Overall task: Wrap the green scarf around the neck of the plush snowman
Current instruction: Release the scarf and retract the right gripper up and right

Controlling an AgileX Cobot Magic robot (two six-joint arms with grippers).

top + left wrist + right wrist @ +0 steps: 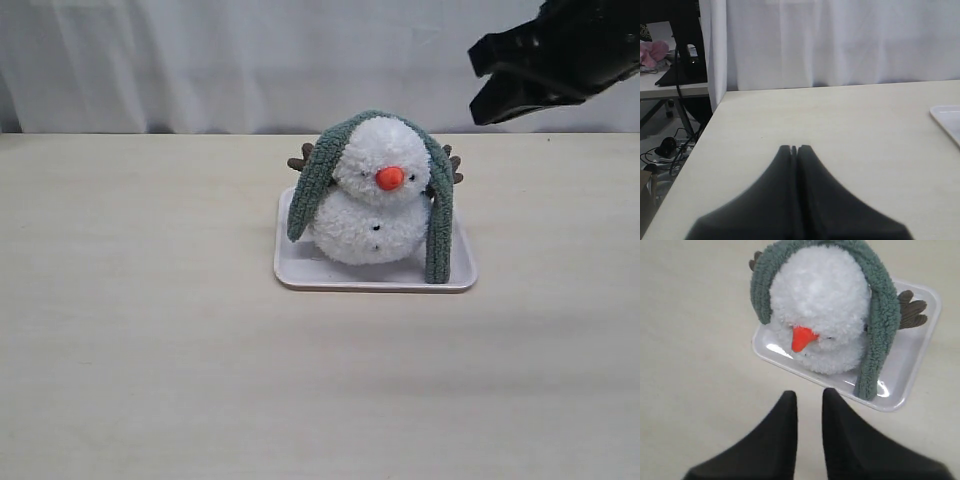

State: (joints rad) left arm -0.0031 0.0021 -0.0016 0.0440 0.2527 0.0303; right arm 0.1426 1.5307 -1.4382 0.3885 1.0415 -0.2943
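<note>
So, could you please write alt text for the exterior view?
A plush snowman sits on a pale tray, a green scarf draped over its head with both ends hanging down its sides. The right gripper is closing, up and to the right.

A pale, light-grained table (pixel 140 360) fills most of the scene, lit softly and evenly with only faint shadows. Behind it a white curtain (pixel 200 60) hangs in loose vertical folds along the table's far edge. In the left wrist view, past the curtain's edge, a second desk (pixel 670 91) carries a black stand (pixel 687 55) and something pink and fluffy (pixel 652 52). Dark cables (pixel 665 150) lie on the floor beneath.
</note>
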